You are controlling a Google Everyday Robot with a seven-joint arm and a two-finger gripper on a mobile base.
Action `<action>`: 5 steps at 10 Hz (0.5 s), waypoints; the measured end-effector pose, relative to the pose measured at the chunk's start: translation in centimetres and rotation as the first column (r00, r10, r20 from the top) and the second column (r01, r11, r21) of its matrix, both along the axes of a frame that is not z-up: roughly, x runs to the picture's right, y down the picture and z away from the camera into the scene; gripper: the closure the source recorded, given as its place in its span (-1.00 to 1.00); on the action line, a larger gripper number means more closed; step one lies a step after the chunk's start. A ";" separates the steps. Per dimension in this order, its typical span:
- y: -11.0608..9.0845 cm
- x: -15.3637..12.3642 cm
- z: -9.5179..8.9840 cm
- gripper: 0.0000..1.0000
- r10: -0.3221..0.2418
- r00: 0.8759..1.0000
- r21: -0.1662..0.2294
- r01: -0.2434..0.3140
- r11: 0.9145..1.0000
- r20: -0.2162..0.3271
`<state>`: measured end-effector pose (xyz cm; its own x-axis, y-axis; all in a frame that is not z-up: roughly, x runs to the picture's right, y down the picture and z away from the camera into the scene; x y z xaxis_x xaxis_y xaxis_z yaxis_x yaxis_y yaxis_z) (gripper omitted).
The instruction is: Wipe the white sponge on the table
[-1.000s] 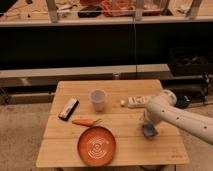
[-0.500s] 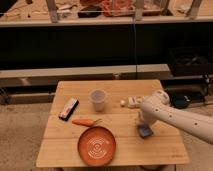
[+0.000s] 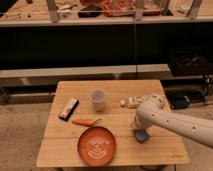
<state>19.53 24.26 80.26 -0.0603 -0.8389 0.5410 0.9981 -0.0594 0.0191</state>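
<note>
The white sponge [image 3: 141, 135], a small blue-grey pad, lies flat on the pale plank table [image 3: 125, 156], right of centre. My gripper [image 3: 140, 129] comes down onto it from the white arm that reaches in from the right, and it is shut on the sponge, pressing it against the wood. The gripper's body hides the top of the sponge.
An orange plate [image 3: 96, 145] sits just left of the sponge near the front edge. A carrot [image 3: 84, 121], a translucent cup [image 3: 98, 99] and a dark flat device [image 3: 68, 108] stand further left. A white bar-shaped device [image 3: 131, 102] lies behind the arm.
The gripper and the sponge have slid together a short way left and toward the table's front edge. Nothing else has moved.
</note>
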 end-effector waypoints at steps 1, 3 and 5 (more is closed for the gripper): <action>0.6 -0.2 -0.4 1.00 -0.009 1.000 -0.003 0.009 1.000 0.000; 2.6 -0.7 -2.0 1.00 -0.033 0.999 -0.012 0.033 0.999 -0.006; 4.2 -0.9 -3.0 1.00 -0.053 0.999 -0.022 0.053 0.998 -0.014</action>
